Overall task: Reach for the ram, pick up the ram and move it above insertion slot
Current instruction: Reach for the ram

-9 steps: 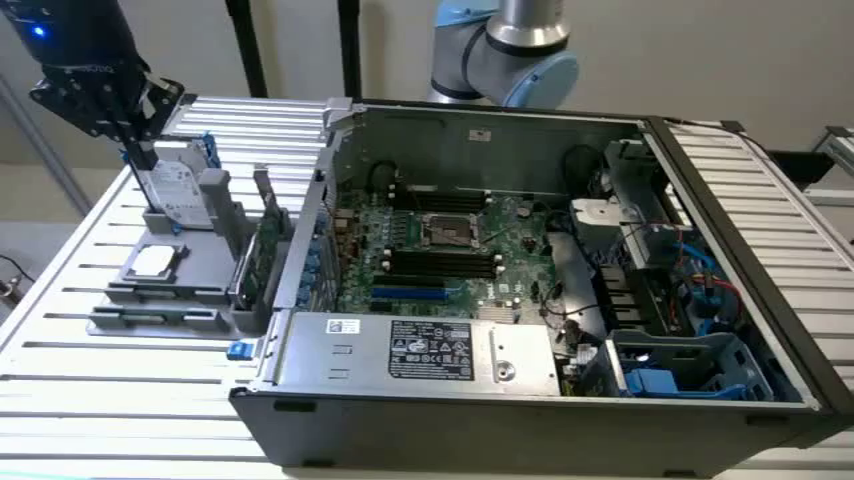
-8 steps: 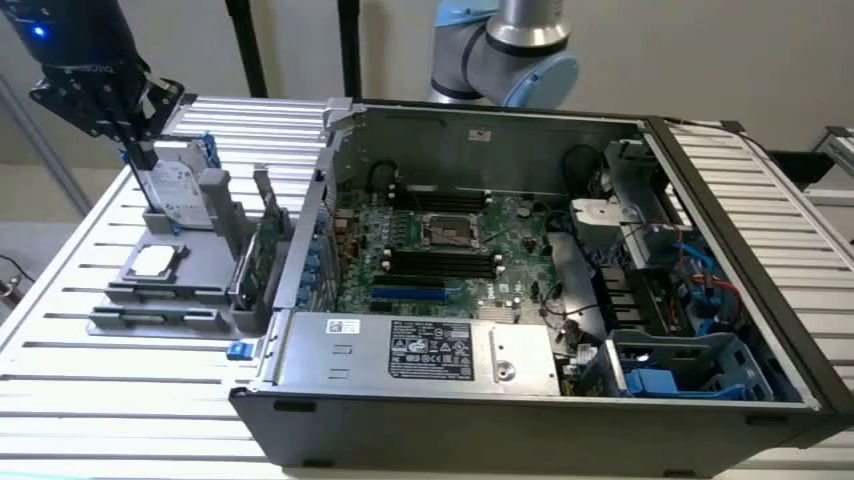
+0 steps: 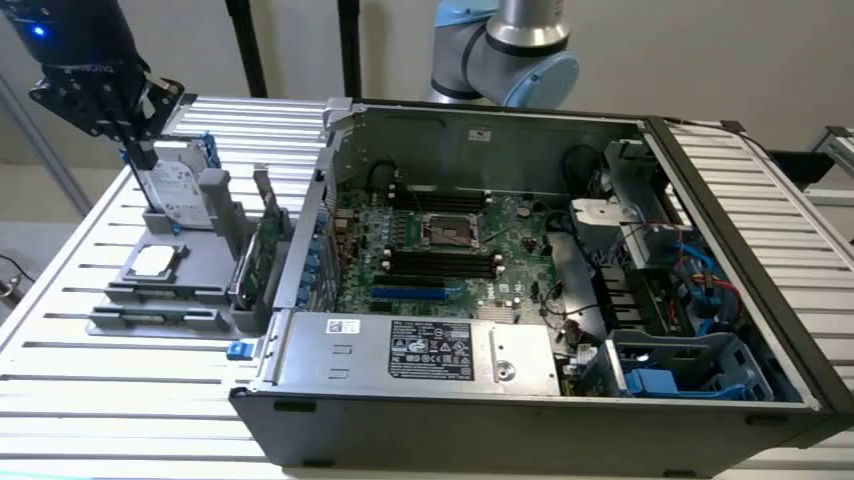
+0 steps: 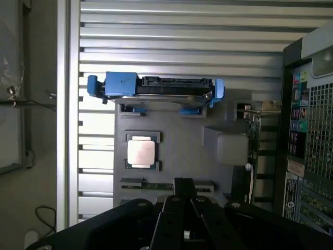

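Hovering closed and empty, the gripper hangs above the grey tray holding the ram

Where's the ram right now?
The ram sits in the grey holder on the exterior view's left, next to the processor, on its side away from the hard drive.

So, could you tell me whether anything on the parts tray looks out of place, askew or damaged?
Nothing stands out. On the grey tray, the hard drive stands in its slot, the processor lies flat in its recess, the ram sits straight in its holder, and the expansion card stands on edge beside the open computer case.
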`<state>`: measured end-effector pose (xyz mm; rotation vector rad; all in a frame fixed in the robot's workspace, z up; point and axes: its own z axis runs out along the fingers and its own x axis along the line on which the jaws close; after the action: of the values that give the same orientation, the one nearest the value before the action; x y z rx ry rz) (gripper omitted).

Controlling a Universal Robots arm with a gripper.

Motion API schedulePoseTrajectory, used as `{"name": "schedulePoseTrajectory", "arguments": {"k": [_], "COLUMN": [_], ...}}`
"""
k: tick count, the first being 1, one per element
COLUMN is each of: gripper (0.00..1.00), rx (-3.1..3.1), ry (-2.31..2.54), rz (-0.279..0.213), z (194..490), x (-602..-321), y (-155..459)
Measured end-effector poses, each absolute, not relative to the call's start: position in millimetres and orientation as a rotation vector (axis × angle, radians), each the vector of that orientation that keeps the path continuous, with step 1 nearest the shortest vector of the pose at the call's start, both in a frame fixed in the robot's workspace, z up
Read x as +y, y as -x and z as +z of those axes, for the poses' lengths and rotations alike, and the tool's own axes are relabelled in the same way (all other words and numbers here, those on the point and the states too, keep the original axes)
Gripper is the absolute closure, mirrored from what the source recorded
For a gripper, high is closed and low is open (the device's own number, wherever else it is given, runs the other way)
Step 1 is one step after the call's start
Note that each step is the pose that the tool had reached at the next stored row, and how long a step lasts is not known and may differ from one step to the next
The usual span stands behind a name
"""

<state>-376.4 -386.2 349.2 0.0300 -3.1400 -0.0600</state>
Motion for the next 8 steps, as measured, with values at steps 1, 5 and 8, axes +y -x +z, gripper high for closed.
{"name": "schedulePoseTrajectory", "arguments": {"k": [1, 5, 8], "gripper": [0.89, 0.89, 0.89], "rx": [-3.140, -3.140, -3.140], "ry": [-0.030, -0.030, -0.030], "rz": [-0.060, -0.060, -0.060], "z": [349.2, 349.5, 349.3], "x": [-386.2, -386.8, -392.1], "y": [376.4, 376.3, 375.4]}}
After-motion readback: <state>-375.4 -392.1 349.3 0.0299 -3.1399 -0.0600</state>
